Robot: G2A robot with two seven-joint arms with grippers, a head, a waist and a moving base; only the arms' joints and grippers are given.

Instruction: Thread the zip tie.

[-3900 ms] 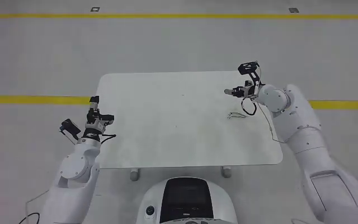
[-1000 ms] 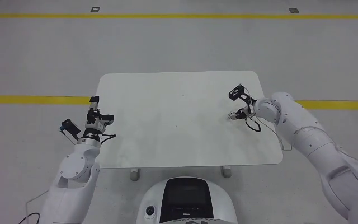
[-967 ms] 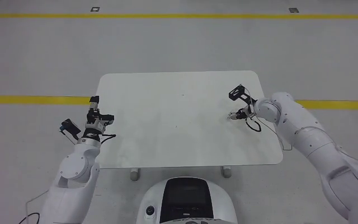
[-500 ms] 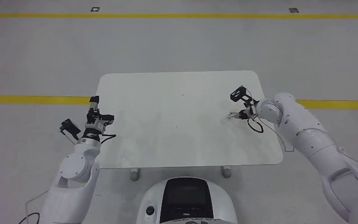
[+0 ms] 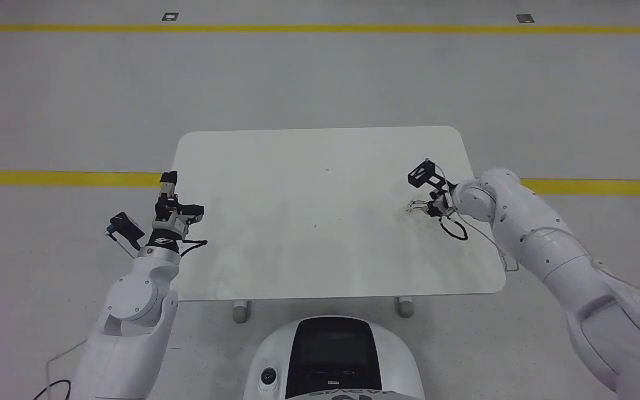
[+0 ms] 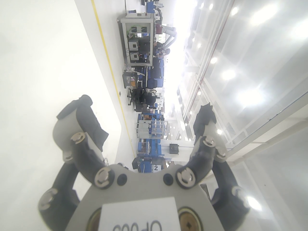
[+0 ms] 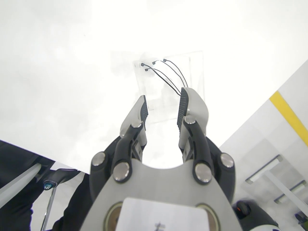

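The right tool [image 7: 163, 94] has its fingers apart, nothing between them, and points down at the counter [image 7: 72, 49]. Just ahead of its tips lie several thin black zip ties [image 7: 164, 75] on a clear sheet [image 7: 196, 73]. Their small heads fan out at the far end. Their tails run back toward the tool and vanish behind one ribbed finger [image 7: 182, 102]; whether that finger touches them cannot be told. The sheet's near edge is hard to make out against the white surface. From the top view, the right tool [image 5: 418, 207] sits near the counter's right edge, and the ties there show as thin lines.

The left tool [image 6: 144, 104] is also spread wide and empty. In the top view it [image 5: 168, 180] is held level over the left edge of the counter [image 5: 320, 220], well apart from the ties.

The counter is plain white with rounded corners. The pale floor around it carries yellow lines [image 5: 300, 27]. Past the left tool's fingers stretches a hall with racks, blue equipment and bright ceiling lights.
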